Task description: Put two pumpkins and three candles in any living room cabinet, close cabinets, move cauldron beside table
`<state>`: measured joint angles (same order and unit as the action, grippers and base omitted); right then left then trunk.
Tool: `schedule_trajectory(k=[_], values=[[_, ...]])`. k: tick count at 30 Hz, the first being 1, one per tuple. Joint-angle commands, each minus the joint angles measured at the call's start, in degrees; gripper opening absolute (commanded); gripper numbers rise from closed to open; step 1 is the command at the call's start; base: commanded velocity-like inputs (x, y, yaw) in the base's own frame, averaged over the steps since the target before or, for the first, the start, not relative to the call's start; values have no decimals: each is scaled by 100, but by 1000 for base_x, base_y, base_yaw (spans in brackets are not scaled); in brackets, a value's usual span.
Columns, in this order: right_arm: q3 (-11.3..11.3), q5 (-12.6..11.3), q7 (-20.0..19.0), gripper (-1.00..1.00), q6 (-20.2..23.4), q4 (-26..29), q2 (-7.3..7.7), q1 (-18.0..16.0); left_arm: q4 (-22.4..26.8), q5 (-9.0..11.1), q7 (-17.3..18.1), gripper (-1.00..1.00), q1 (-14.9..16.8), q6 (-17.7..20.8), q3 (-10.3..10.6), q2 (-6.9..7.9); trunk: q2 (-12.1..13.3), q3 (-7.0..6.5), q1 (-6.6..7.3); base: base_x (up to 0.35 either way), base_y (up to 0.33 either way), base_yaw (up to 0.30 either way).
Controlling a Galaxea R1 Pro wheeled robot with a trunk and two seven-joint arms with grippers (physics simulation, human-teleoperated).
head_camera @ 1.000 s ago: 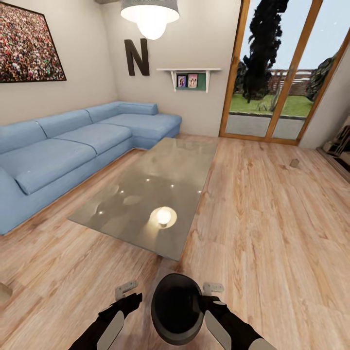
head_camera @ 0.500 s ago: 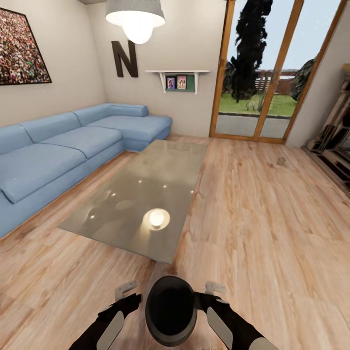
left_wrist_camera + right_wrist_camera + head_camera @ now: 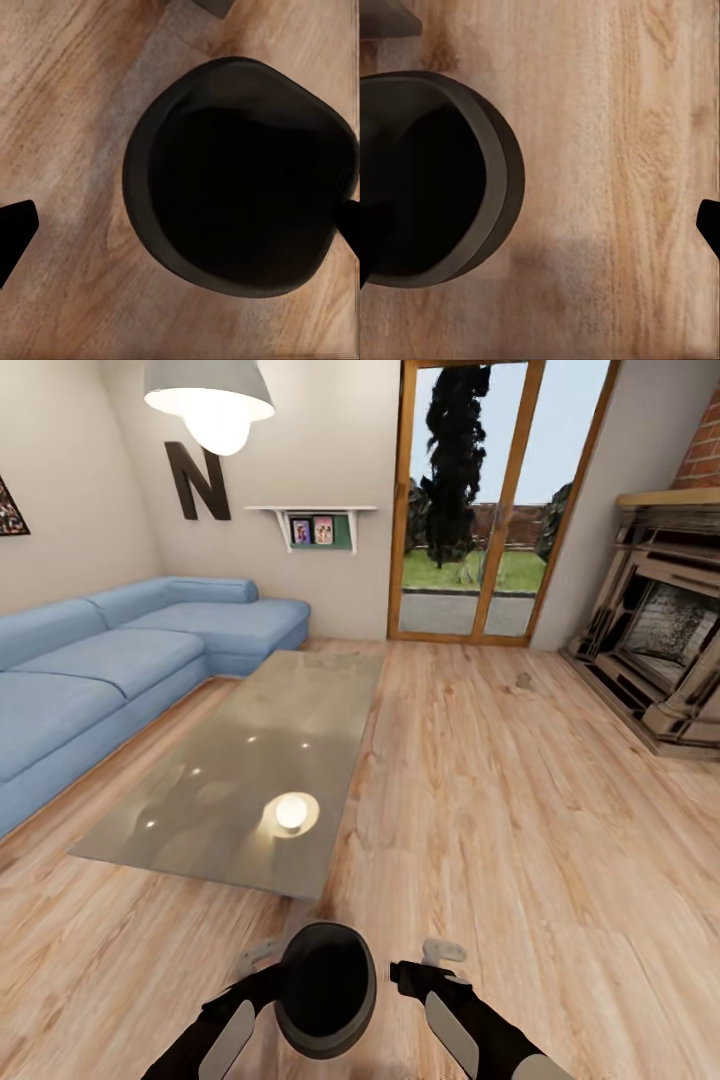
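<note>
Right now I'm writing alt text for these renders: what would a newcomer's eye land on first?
Probably the black cauldron low in the head view, between the left gripper and the right gripper, just short of the glass table. The table mirrors the glowing ceiling lamp. A blue sofa lines the left wall, and a fireplace stands at right.

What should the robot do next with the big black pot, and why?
Probably just leave the squat round black cauldron right here and back the arms away. It is already just off the near end of the low grey glass-topped table, over the wooden floor. The left gripper and right gripper flank it with fingers spread, so little more seems needed.
</note>
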<state>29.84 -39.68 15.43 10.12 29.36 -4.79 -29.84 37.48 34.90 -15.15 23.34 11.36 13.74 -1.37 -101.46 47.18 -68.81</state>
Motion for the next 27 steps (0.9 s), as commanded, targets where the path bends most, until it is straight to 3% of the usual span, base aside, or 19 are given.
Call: schedule_trajectory(k=[1,27], values=[[39,-39,48,100,16,9,4,-5,16,52,-50,100,0,17,24,5,39,-11,23,-1,0,-277],[32,-48,48,100,20,9,3,-5,14,52,-50,100,-5,15,33,5,1082,-402,594,-34,0,-278]])
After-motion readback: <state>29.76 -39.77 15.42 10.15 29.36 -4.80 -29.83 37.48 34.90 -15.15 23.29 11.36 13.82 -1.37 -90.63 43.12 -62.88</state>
